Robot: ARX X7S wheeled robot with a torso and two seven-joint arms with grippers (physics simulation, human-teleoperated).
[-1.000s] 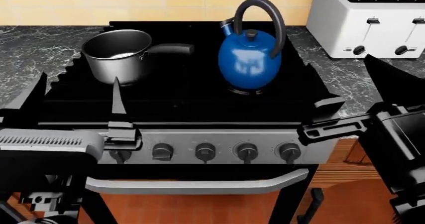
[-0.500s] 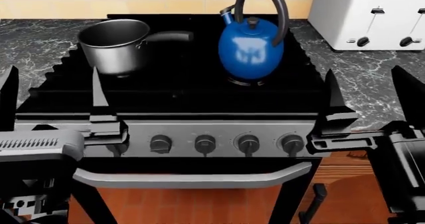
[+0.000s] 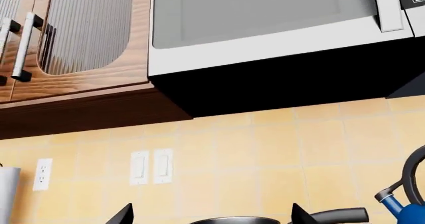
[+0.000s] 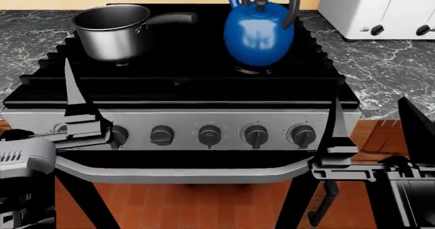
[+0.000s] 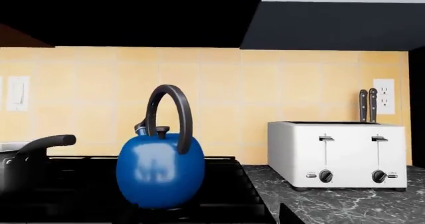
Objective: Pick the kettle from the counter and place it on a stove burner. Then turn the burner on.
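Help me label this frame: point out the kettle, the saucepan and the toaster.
kettle (image 4: 258, 35), head view, blue body.
saucepan (image 4: 112, 38), head view, steel side wall.
toaster (image 5: 332, 152), right wrist view, white front face.

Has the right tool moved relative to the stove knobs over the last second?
Yes. The right tool has dropped from level with the knob panel to below it, beside the oven handle.

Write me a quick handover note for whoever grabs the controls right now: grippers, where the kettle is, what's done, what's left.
Left gripper: open, empty, in front of the stove's left end.
Right gripper: open, empty, by the stove's right front corner.
Kettle: upright on the back right stove burner, off the counter. Saucepan on the back left.
Done: kettle placed.
Left: turn that burner's knob on the front panel; which of the knobs serves it can't be told.
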